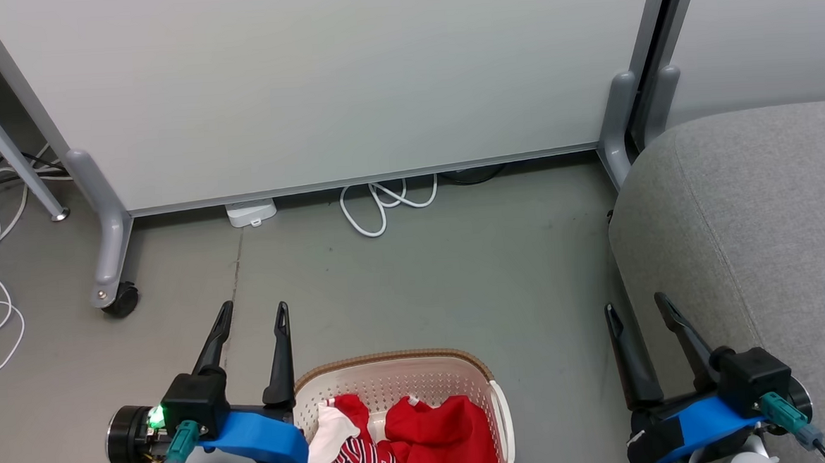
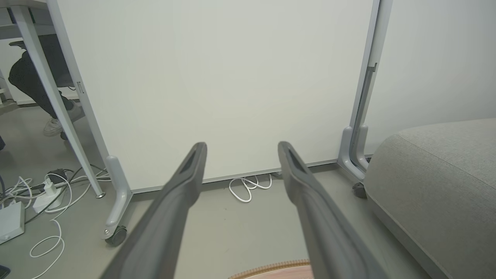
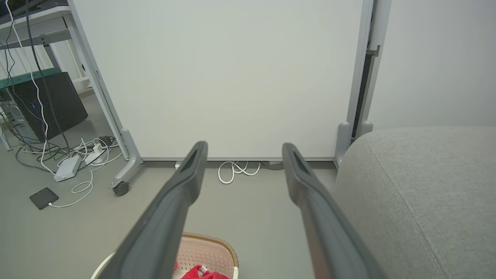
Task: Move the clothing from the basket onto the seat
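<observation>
Our left gripper [image 1: 255, 307] & right gripper [image 1: 635, 303], fingers apart & empty, flank the basket [image 1: 391, 359]; we should drop onto the clothing [image 1: 430, 428], pinch a thick fold, then swing to the seat [image 1: 750, 207].

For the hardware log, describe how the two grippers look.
Each has two long, dark grey tapering fingers on a black block, a bright blue shell behind, and a teal cable plug. The left gripper shows a lit green light; the right gripper has a black patch on its shell.
</observation>
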